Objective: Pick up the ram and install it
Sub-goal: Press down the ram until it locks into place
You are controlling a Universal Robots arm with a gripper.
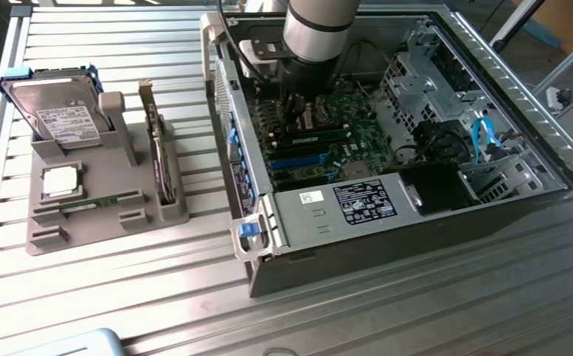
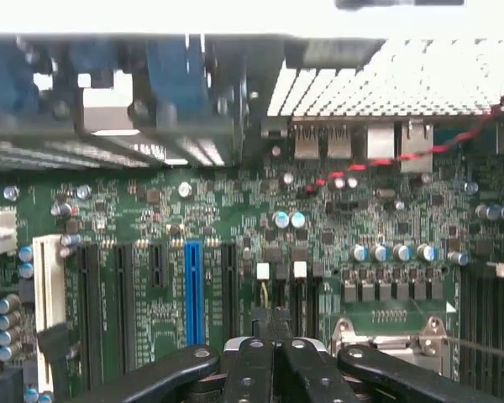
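The gripper (image 2: 273, 348) is closed and empty above the motherboard (image 2: 235, 227), inside the computer case (image 1: 445, 215). The ram (image 1: 103, 202) has been taken from its gray holder (image 1: 108, 215) on the surface and is in the motherboard slot under the gripper, so picking appears already done.

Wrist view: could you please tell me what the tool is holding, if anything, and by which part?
Nothing appears to be held: the tool is shut with no object between its tips, above the motherboard.

Hand (image 2: 273, 340) cut off by frame edge, arm (image 1: 311, 44) hiding motherboard (image 1: 311, 141) beneath, label (image 1: 365, 200) print unreadable
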